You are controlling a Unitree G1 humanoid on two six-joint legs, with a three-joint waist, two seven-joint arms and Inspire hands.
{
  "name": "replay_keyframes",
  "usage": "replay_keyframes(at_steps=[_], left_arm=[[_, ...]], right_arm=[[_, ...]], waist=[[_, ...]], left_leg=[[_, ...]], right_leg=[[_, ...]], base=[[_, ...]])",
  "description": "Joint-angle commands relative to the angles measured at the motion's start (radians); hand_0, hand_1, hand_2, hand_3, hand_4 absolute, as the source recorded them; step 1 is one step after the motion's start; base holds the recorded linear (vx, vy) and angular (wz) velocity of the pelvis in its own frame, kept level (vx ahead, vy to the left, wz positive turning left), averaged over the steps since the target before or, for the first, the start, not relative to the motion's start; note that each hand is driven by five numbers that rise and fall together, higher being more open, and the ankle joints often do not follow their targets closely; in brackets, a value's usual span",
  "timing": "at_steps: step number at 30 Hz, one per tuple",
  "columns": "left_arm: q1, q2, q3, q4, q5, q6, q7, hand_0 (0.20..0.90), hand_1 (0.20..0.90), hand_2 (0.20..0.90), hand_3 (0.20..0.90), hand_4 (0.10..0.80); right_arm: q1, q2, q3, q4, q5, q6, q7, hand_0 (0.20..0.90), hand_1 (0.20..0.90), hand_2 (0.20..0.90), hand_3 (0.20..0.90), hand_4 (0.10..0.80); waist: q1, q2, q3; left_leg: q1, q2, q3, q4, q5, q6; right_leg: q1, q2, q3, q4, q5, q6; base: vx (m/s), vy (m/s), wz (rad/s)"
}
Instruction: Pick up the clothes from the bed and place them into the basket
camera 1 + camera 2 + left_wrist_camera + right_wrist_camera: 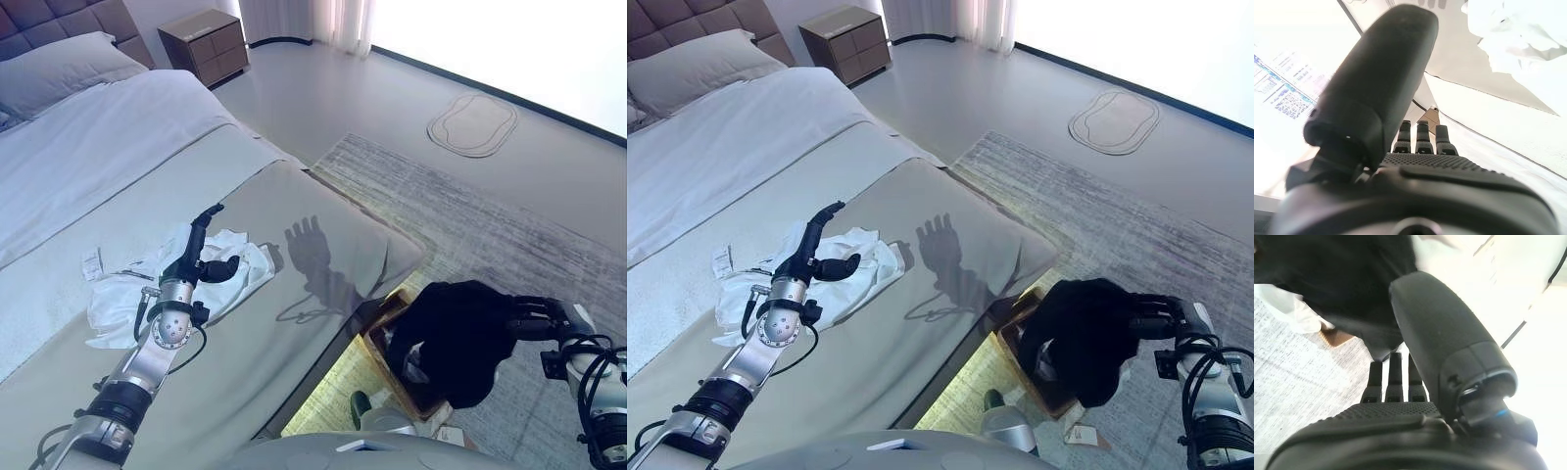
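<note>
A crumpled white garment [240,262] lies on the grey bed cover [323,220]. My left hand [196,257] hovers well above it, open, with fingers straight and thumb spread. A black garment [458,338] hangs off the straight fingers of my right hand [542,318], which is open, past the foot of the bed. It dangles over the brown basket [384,318] on the floor by the bed's corner and hides most of it. In the right wrist view the black garment [1337,274] shows beyond the fingers, with a bit of white cloth [1295,313] beneath it.
A pillow [59,73] and white sheet sit at the head of the bed. A wooden nightstand [204,44] stands behind it. A grey rug [490,225] covers the floor around the basket, and an oval mat [472,124] lies farther off. A small tag [93,264] rests on the bed.
</note>
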Motion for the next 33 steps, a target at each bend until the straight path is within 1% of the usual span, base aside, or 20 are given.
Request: replay_keyframes(at_steps=[1,6,11,14,17,20,22,24,25,27,28,29,33], left_arm=[[-0.176,0.056,0.002,0.017,-0.008,-0.063,0.042,0.9,0.9,0.9,0.9,0.8],[-0.174,0.055,0.0,0.015,-0.005,-0.064,0.047,0.9,0.9,0.9,0.9,0.8],[-0.162,0.055,0.004,0.019,-0.001,-0.072,0.056,0.9,0.9,0.9,0.9,0.8],[-0.156,0.057,0.009,0.011,-0.003,-0.066,0.064,0.9,0.9,0.9,0.9,0.8],[-0.147,0.045,0.017,0.012,0.001,-0.064,0.081,0.9,0.9,0.9,0.9,0.8],[-0.134,0.032,0.021,0.013,0.004,-0.056,0.089,0.9,0.9,0.9,0.9,0.8],[-0.116,0.016,0.019,0.007,0.015,-0.042,0.097,0.9,0.9,0.9,0.9,0.8],[-0.104,0.007,0.018,0.012,0.018,-0.037,0.105,0.9,0.9,0.9,0.9,0.8],[-0.091,-0.003,0.021,0.017,0.022,-0.035,0.113,0.9,0.9,0.9,0.9,0.8],[-0.088,-0.008,0.022,0.016,0.021,-0.035,0.119,0.9,0.9,0.9,0.9,0.8],[-0.091,-0.01,0.021,0.018,0.014,-0.031,0.127,0.9,0.9,0.9,0.9,0.8],[-0.091,-0.01,0.022,0.018,0.014,-0.031,0.127,0.9,0.9,0.9,0.9,0.8],[-0.077,-0.012,0.035,0.031,0.03,-0.035,0.127,0.9,0.9,0.9,0.9,0.8]], right_arm=[[-0.128,-0.103,-0.021,0.043,-0.002,-0.09,-0.029,0.9,0.9,0.9,0.9,0.8],[-0.132,-0.103,-0.013,0.075,-0.019,-0.061,-0.038,0.9,0.9,0.9,0.9,0.8],[-0.135,-0.099,-0.004,0.086,-0.031,-0.06,-0.057,0.9,0.9,0.9,0.9,0.8],[-0.142,-0.1,0.0,0.048,-0.025,-0.074,-0.072,0.9,0.9,0.9,0.9,0.8],[-0.149,-0.092,0.008,-0.02,-0.049,-0.067,-0.133,0.9,0.9,0.9,0.9,0.8],[-0.162,-0.087,0.011,-0.069,-0.119,-0.09,-0.194,0.9,0.9,0.9,0.9,0.8],[-0.174,-0.075,0.023,-0.138,-0.17,-0.079,-0.231,0.9,0.9,0.9,0.9,0.8],[-0.184,-0.067,0.036,-0.178,-0.207,-0.082,-0.235,0.9,0.9,0.9,0.9,0.8],[-0.2,-0.063,0.061,-0.229,-0.272,-0.087,-0.262,0.9,0.9,0.9,0.9,0.8],[-0.226,-0.069,0.088,-0.27,-0.299,-0.079,-0.27,0.9,0.9,0.9,0.9,0.8],[-0.258,-0.074,0.116,-0.299,-0.337,-0.08,-0.281,0.9,0.9,0.9,0.9,0.8],[-0.26,-0.073,0.117,-0.299,-0.338,-0.079,-0.282,0.9,0.9,0.9,0.9,0.8],[-0.359,-0.09,0.21,-0.318,-0.456,-0.098,-0.276,0.9,0.9,0.9,0.9,0.8]], waist=[[0.026,-0.016,-0.045],[0.03,-0.017,-0.04],[0.036,-0.019,-0.039],[0.04,-0.017,-0.036],[0.045,-0.014,-0.032],[0.053,-0.009,-0.03],[0.063,-0.005,-0.028],[0.071,-0.003,-0.025],[0.087,0.0,-0.018],[0.1,0.0,-0.009],[0.119,0.002,0.001],[0.117,0.002,0.001],[0.173,-0.001,0.022]], left_leg=[[0.021,0.023,-0.015,0.033,-0.102,-0.014],[0.022,0.021,-0.017,0.031,-0.102,-0.013],[0.024,0.021,-0.02,0.03,-0.1,-0.012],[0.024,0.021,-0.022,0.031,-0.1,-0.013],[0.024,0.02,-0.023,0.033,-0.1,-0.014],[0.025,0.018,-0.028,0.034,-0.102,-0.013],[0.021,0.014,-0.037,0.038,-0.102,-0.012],[0.016,0.012,-0.046,0.043,-0.103,-0.012],[0.006,0.009,-0.06,0.05,-0.102,-0.013],[-0.01,0.006,-0.074,0.063,-0.103,-0.014],[-0.025,0.002,-0.087,0.072,-0.102,-0.013],[-0.027,0.001,-0.089,0.074,-0.103,-0.013],[-0.054,-0.016,-0.135,0.096,-0.106,-0.01]], right_leg=[[-0.064,0.032,-0.037,0.113,-0.072,0.022],[-0.06,0.032,-0.037,0.111,-0.071,0.022],[-0.056,0.031,-0.039,0.11,-0.071,0.022],[-0.054,0.028,-0.047,0.11,-0.072,0.021],[-0.05,0.024,-0.055,0.109,-0.074,0.02],[-0.046,0.023,-0.061,0.11,-0.079,0.019],[-0.043,0.02,-0.067,0.111,-0.082,0.018],[-0.043,0.018,-0.073,0.114,-0.085,0.017],[-0.044,0.015,-0.081,0.12,-0.092,0.014],[-0.051,0.011,-0.091,0.13,-0.098,0.011],[-0.056,0.007,-0.102,0.137,-0.102,0.008],[-0.057,0.006,-0.103,0.138,-0.103,0.008],[-0.055,-0.008,-0.148,0.153,-0.116,-0.002]], base=[[0.0,0.0,0.0],[0.0,0.0,0.0],[0.0,0.0,0.0],[0.0,0.0,0.0],[0.0,0.0,0.0],[0.037,0.018,0.04],[0.04,0.019,0.07],[0.03,0.016,0.1],[0.009,0.017,0.06],[-0.021,0.016,0.11],[-0.025,0.012,0.21],[-0.015,0.018,0.23],[0.067,0.016,0.33]])
